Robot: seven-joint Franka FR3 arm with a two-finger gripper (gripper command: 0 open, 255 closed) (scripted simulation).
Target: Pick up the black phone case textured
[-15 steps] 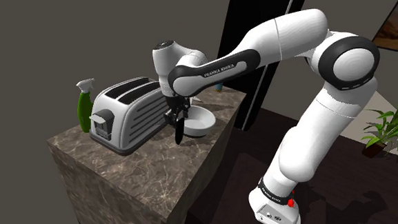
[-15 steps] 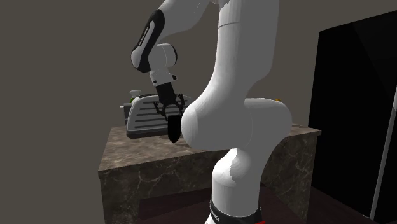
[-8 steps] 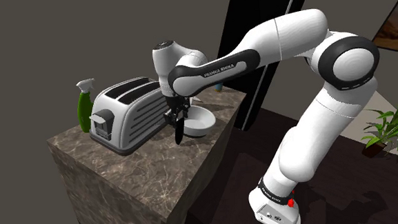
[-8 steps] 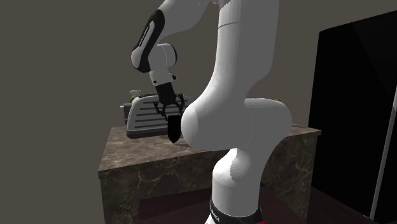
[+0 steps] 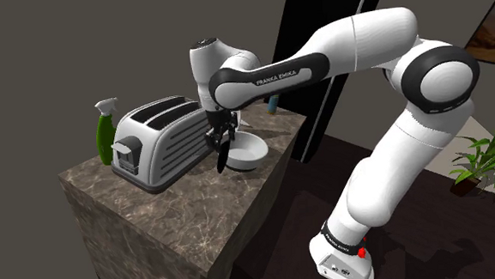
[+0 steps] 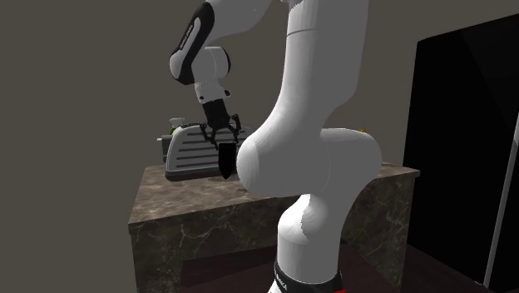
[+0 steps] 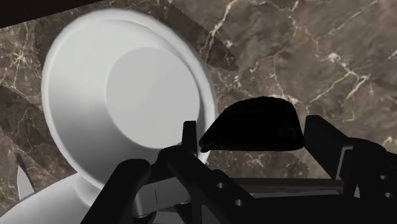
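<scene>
Surroundings: A silver toaster (image 5: 156,143) stands on the table (image 5: 155,220), with a green spray bottle (image 5: 105,132) behind it at the shoulder view's left. A white bowl (image 5: 245,152) sits just beside the toaster on the other side.
In the way: The bowl lies beside and slightly behind the arm's hand. The toaster's side is close by, leaving only a narrow gap between the two.
Jaws: Partly closed and clamped on the black phone case (image 7: 254,124), with one finger (image 7: 189,137) pressed to each side of it. They hold nothing else.
Phone case: It hangs on edge from the jaws, pointing down between toaster and bowl and clear of the table top. From the second exterior view it shows as a dark blade (image 6: 227,162) in front of the toaster (image 6: 193,151).
Materials and shapes: The table is dark brown marble with pale veins. The bowl (image 7: 121,95) is round, smooth and flat-bottomed. The toaster has two slots and ribbed sides. The case is matt black with a rounded edge, and its texture cannot be made out.
Background: A tall black fridge (image 5: 320,62) stands behind the table, and a potted plant (image 5: 479,163) sits at the shoulder view's right.
</scene>
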